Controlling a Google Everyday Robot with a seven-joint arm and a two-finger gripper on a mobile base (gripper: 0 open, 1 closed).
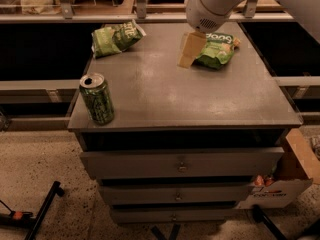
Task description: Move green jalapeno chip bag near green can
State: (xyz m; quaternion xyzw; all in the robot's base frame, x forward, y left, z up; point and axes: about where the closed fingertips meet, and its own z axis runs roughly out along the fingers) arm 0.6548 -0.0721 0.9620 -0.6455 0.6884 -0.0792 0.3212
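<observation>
Two green bags on the worktop (175,99). The pincer (191,49) hangs beside the darker bag (216,49); can't tell its grip state. Green jalapeno chip bag (114,36) sits back-left, green can (96,98) front-left at the edge. Risks: wrong-bag grab, toppling the can.
</observation>
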